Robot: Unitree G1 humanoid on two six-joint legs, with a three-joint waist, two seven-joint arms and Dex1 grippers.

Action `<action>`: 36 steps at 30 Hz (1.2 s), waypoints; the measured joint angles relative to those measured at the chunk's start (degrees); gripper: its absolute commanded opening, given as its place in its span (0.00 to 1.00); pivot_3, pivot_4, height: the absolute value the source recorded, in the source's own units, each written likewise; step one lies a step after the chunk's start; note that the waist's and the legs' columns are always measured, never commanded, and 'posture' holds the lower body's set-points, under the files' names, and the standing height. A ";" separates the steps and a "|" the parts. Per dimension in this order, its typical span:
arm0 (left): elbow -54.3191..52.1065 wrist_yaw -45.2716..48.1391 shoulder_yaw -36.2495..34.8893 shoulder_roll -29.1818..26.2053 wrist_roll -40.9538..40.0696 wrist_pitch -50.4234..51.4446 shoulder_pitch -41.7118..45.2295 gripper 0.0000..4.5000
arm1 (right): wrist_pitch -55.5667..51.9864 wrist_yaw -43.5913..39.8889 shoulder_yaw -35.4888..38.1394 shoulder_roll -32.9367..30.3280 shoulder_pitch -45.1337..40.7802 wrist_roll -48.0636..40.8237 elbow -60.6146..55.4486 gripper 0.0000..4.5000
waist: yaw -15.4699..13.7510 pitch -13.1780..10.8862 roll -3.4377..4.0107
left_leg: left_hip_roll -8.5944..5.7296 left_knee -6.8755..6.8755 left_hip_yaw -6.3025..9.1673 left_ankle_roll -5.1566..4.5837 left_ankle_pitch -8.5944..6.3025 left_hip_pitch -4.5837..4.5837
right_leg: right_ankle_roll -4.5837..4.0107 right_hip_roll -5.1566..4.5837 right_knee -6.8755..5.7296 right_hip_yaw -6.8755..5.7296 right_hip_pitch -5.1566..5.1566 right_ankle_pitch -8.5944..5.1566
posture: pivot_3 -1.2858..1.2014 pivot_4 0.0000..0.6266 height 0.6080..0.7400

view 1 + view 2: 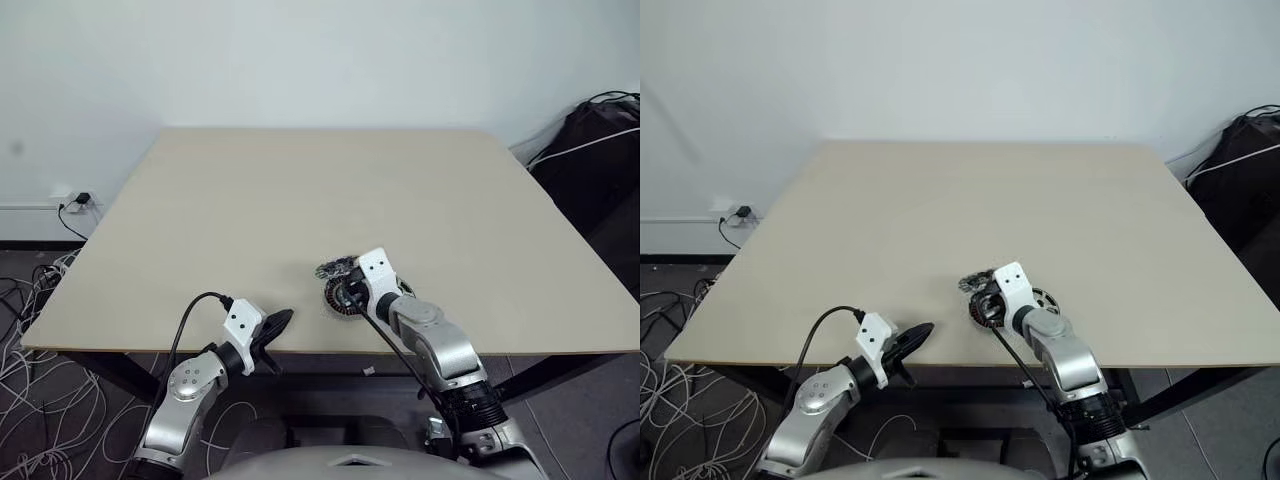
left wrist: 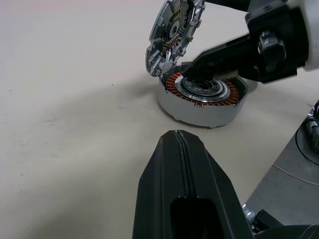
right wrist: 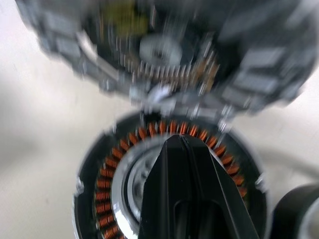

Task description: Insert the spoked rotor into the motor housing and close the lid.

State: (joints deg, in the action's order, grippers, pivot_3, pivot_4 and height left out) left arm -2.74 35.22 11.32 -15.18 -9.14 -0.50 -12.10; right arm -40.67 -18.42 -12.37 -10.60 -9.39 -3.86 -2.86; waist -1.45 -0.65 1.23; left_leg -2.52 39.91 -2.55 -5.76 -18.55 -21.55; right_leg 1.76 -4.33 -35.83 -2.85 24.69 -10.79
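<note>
One motor housing [image 2: 203,99] near the front edge of the beige table [image 1: 300,200], ring of copper windings showing around a silver centre, top uncovered. One lid [image 2: 172,35], silver with cut-out openings, tilted up on edge against the far rim of the housing, inner face toward the windings. One spoked rotor [image 1: 1043,299], partly hidden just beyond the right wrist, lying flat on the table beside the housing.

Right gripper [image 2: 197,69] with fingers pressed together, holding nothing, tips down over the centre of the housing, just under the raised lid; contact with the housing not clear. Left gripper [image 1: 278,322] likewise closed and empty, hanging at the table's front edge, well apart from the housing and pointing toward it.

Around the table: tangled white cables [image 1: 30,350] on the floor at the left, a wall socket with a black plug [image 1: 78,200], a black bag [image 1: 600,150] at the far right. Right arm standing between camera and housing, covering part of it.
</note>
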 measured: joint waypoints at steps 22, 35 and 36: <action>0.00 -0.05 0.02 -0.28 -0.01 0.25 -0.48 0.00 | -1.20 -1.48 -1.31 -0.22 1.95 -0.58 -3.18 0.01 | 0.10 -0.02 0.01 | 0.00 -0.03 0.00 0.00 0.00 -0.02 | -0.01 0.00 0.00 -0.01 0.03 0.00 | 0.52 0.00 1.00; 0.00 -0.02 0.03 -0.33 -0.02 0.45 -0.45 0.00 | -0.77 -3.19 -0.97 -0.74 2.34 -2.35 -7.07 0.01 | 0.14 -0.01 -0.01 | 0.00 -0.06 0.00 0.00 0.00 0.00 | -0.01 0.01 0.00 -0.01 0.03 -0.01 | 0.52 0.00 1.00; 0.00 0.02 0.04 -0.33 -0.02 0.45 -0.41 0.00 | -0.68 -3.26 -0.50 -0.76 2.02 -2.51 -7.36 0.01 | 0.13 -0.01 -0.01 | 0.00 -0.06 0.00 0.00 0.00 -0.01 | -0.01 0.00 0.01 -0.01 0.02 -0.01 | 0.52 0.00 1.00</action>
State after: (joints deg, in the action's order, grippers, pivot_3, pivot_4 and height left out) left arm -2.74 35.24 11.36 -15.52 -9.15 -0.05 -12.52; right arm -41.35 -21.67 -12.86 -11.35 -7.37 -6.37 -10.22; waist -1.33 -0.66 1.22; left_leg -2.52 39.85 -2.55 -5.76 -18.55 -21.56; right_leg 1.74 -4.32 -35.82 -2.86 24.71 -10.80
